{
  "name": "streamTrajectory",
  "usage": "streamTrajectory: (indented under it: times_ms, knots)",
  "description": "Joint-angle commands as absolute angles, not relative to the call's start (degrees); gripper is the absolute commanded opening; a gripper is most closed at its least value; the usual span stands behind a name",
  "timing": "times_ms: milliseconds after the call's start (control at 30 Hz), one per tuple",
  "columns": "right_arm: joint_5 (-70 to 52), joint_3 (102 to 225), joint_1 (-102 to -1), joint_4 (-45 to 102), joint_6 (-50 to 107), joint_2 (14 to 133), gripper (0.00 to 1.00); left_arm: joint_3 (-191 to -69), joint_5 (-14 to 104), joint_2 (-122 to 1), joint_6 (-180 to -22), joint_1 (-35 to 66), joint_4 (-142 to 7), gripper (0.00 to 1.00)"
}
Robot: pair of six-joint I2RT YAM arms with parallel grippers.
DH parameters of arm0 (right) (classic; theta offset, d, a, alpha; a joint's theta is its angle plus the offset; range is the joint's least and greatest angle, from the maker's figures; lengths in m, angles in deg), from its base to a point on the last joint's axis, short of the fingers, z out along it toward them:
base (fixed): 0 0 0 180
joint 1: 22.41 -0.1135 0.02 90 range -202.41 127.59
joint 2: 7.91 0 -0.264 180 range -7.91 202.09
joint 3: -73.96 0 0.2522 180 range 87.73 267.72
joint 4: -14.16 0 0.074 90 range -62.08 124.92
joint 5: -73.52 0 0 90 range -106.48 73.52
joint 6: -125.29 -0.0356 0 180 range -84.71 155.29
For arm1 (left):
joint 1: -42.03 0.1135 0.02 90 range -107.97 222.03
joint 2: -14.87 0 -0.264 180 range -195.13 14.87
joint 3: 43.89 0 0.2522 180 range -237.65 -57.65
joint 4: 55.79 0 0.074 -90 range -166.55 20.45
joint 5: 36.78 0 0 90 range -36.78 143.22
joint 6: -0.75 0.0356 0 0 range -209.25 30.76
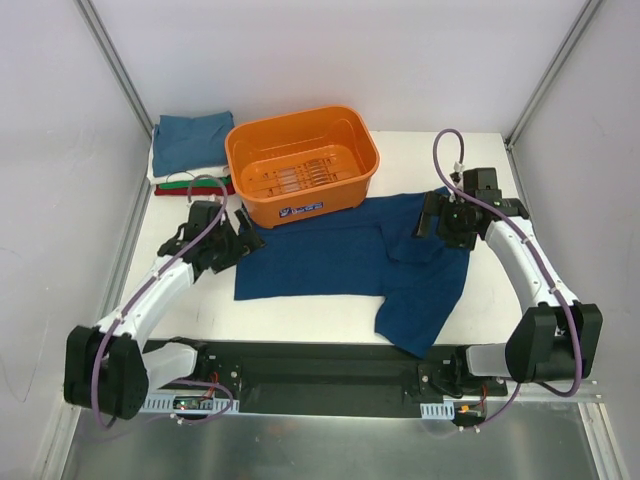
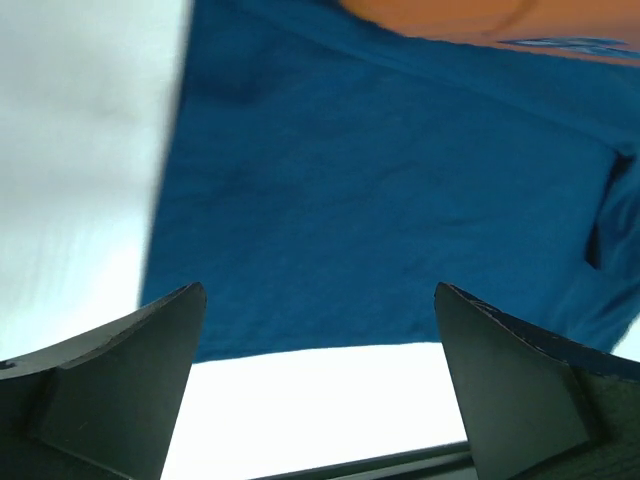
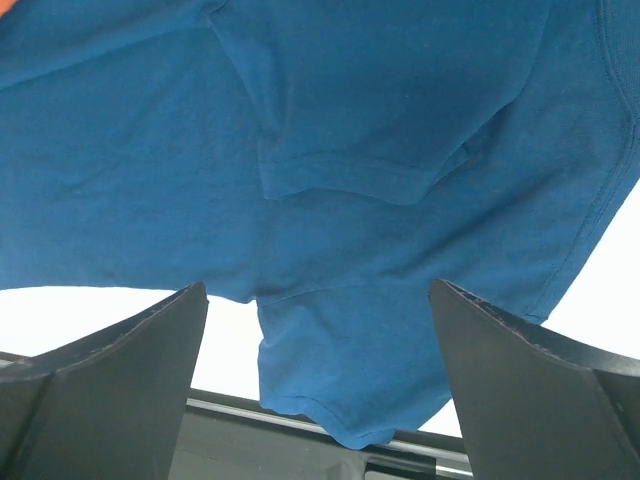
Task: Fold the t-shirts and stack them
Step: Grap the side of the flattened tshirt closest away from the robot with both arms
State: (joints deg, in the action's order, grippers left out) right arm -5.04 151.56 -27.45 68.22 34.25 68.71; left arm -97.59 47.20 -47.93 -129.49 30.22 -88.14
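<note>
Behind blue t-shirt [image 1: 330,262], orange basket [image 1: 345,192]

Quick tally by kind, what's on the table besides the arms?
Spread blue t-shirt: 1
Folded t-shirts in the far-left stack: 4 (teal-blue, white, green, red)
Orange basket: 1
Total: 6

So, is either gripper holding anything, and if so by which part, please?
Nothing is held; the left gripper and right gripper stand open by the blue t-shirt.
</note>
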Motion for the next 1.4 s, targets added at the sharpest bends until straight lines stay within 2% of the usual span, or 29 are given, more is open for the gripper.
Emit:
streamTrajectory:
  times_ms: [0,33,67,133,200,500,733,833,900,967,1067,1100,1300,1367]
  knots:
    - [-5.05,153.46,-27.60,67.39,34.85,69.52,0.97,-103.87,43.82,-55.69,-127.22,28.58,-79.06,0.94]
    - [-5.93,153.64,-27.60,67.65,34.94,69.78,0.97,-106.49,43.65,-60.23,-126.95,28.58,-76.78,0.88]
    - [-6.29,153.90,-27.60,67.91,34.94,69.79,0.97,-108.52,44.86,-62.71,-126.25,28.58,-76.50,0.74]
    - [-7.08,153.82,-27.60,67.83,36.33,69.79,0.97,-115.00,47.84,-67.55,-124.94,28.76,-76.15,0.55]
    - [-7.60,153.91,-27.60,67.83,36.43,69.87,0.97,-119.94,45.86,-74.49,-123.53,29.55,-76.15,0.35]
    - [-9.80,155.05,-27.51,68.62,36.61,72.69,0.97,-141.74,46.46,-92.52,-120.36,30.86,-76.23,0.29]
    - [-10.07,157.07,-27.60,68.97,36.87,75.15,0.97,-149.58,46.46,-100.34,-120.09,30.96,-76.93,0.32]
    - [-9.89,156.90,-27.60,69.49,36.87,74.63,0.97,-148.45,43.30,-98.61,-120.27,30.96,-77.46,0.36]
    - [-10.59,156.28,-27.86,70.37,36.87,72.87,0.97,-144.08,42.07,-95.28,-120.44,30.69,-78.34,0.49]
    - [-11.12,155.14,-27.86,70.90,36.52,70.42,0.97,-139.06,40.57,-87.55,-120.89,29.82,-79.31,0.70]
    - [-10.77,151.81,-28.56,71.16,36.08,67.08,0.97,-127.81,43.11,-74.63,-120.97,27.36,-82.45,0.95]
    - [-10.51,150.84,-28.91,71.43,35.99,66.45,0.97,-122.13,43.99,-71.47,-121.50,25.61,-83.60,0.99]
    - [-9.72,144.42,-32.68,72.31,35.46,61.44,0.97,-100.49,51.19,-46.96,-133.44,24.10,-98.35,0.99]
    - [-9.72,142.14,-34.44,72.22,35.46,59.60,0.97,-97.57,54.70,-42.98,-136.87,24.10,-102.67,0.99]
